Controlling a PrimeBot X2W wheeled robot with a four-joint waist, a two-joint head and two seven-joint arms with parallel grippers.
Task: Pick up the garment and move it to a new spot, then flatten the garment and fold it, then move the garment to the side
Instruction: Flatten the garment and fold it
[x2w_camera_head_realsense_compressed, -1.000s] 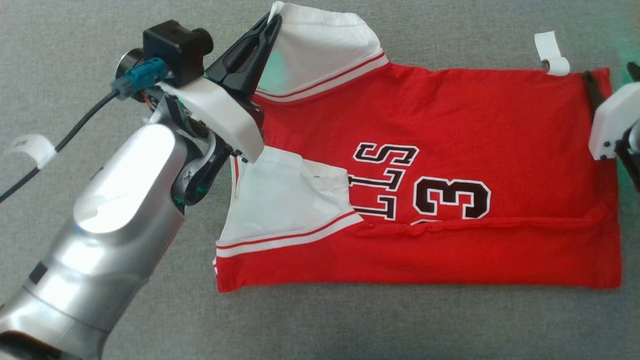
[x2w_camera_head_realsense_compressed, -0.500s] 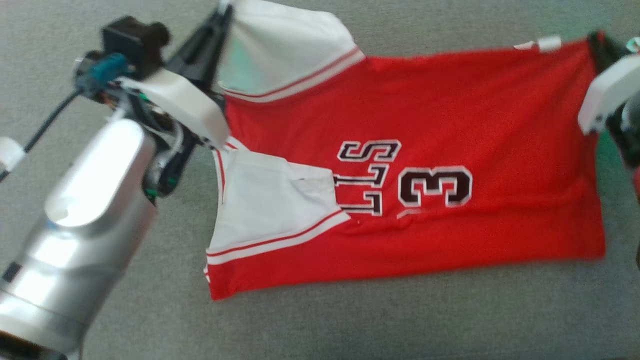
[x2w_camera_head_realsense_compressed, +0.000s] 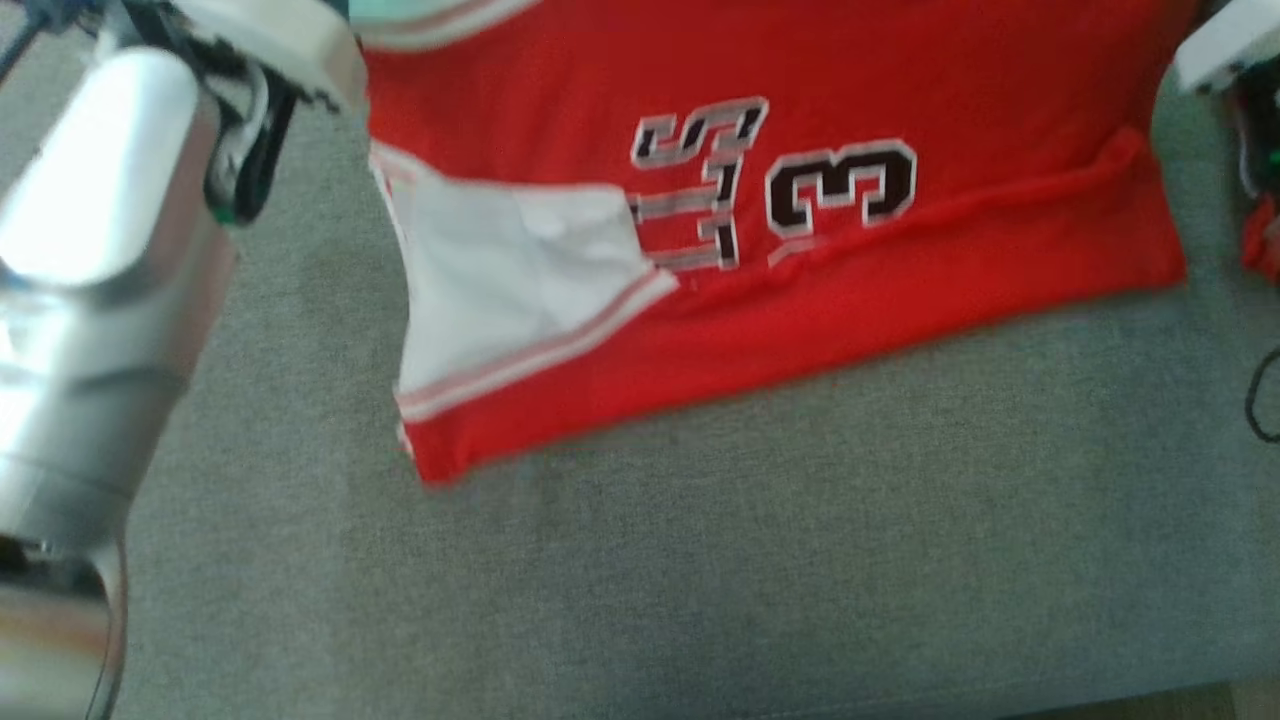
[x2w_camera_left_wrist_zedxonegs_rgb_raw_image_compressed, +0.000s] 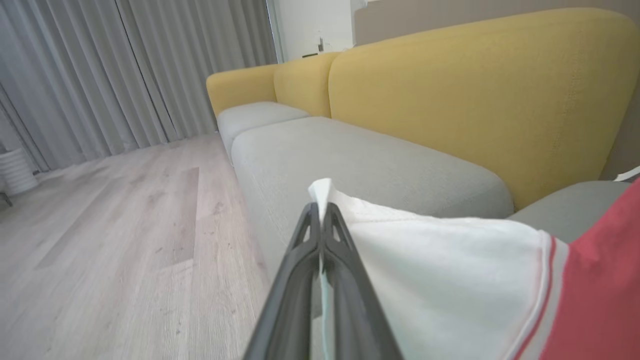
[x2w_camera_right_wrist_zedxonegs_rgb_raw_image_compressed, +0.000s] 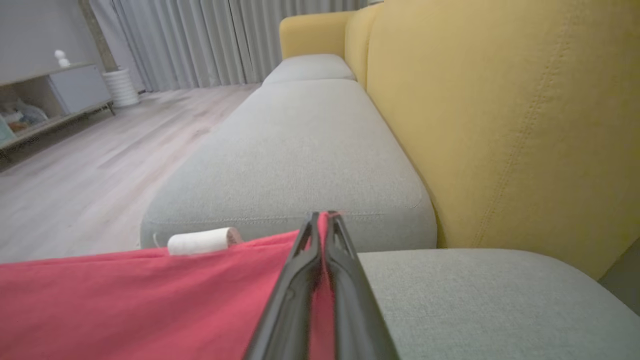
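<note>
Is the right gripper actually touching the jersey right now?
Touching. Right wrist view: the right gripper is shut on the red jersey, cloth pinched between its fingers.

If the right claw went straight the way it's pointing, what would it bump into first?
Probably the next grey seat cushion, just beyond the red jersey corner the right claw pinches. Depth is unclear, so it might skim over the top.

Red jersey with white, stripe-trimmed sleeves and black lettering with a 3; spread sideways across the grey sofa seat, well back from its front edge; a long ridge creases its near part; its 2 far corners raised.
</note>
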